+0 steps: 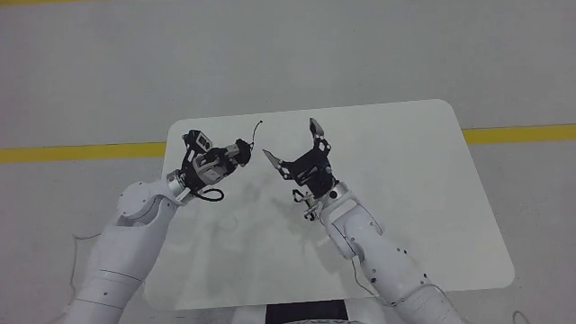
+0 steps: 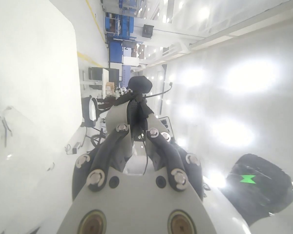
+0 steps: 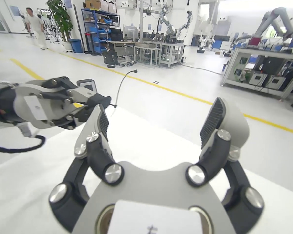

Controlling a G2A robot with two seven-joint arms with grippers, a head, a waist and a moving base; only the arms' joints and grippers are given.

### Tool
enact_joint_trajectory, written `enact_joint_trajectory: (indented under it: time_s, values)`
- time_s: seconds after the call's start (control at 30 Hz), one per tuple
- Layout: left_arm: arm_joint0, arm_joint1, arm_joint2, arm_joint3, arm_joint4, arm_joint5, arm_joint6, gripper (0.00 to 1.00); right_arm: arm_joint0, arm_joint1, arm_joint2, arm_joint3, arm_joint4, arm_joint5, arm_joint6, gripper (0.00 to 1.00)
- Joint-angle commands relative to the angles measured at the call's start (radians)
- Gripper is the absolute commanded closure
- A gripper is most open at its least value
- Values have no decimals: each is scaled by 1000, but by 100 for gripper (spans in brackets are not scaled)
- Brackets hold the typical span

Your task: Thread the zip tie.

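One zip tie [image 3: 119, 87] pinched in left claw [image 1: 245, 150], right claw [image 1: 290, 139] at its 3 o'clock, wide open, empty, one counter [image 1: 405, 189]

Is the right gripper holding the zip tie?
No, the right gripper stands open and empty; the zip tie is pinched in the left gripper.

A robotics lab in a large workshop hall. Ahead of the right gripper [image 3: 160, 105], beyond the white counter's [image 3: 26, 186] far edge, a pale polished floor [image 3: 175, 113] carries yellow lane lines [image 3: 166, 88]. Farther off ahead of it stand blue shelving [image 3: 97, 23] stacked with bins and boxes, workbenches [image 3: 158, 49] with monitors, a metal frame [image 3: 141, 1] carrying other robot arms [image 3: 168, 25], a potted plant [image 3: 59, 13], and a bench [image 3: 261, 57] loaded with electronics
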Motion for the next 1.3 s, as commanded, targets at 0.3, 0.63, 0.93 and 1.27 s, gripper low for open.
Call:
enact_joint_trajectory:
  time_s: [0.3,0.63,0.93,1.27]
  values:
    - [-40,13,-39,20,-31,141,-64,100,160,142,-209,75,1,187,-60,0]
    - [-43,5,-34,44,-240,295,-67,100,183,152,-234,101,1,172,-53,0]
    - [-40,21,-32,43,-307,433,-48,100,219,159,-305,123,1,149,5,0]
    - [-38,23,-33,23,-285,428,-10,100,214,158,-301,119,7,146,5,0]
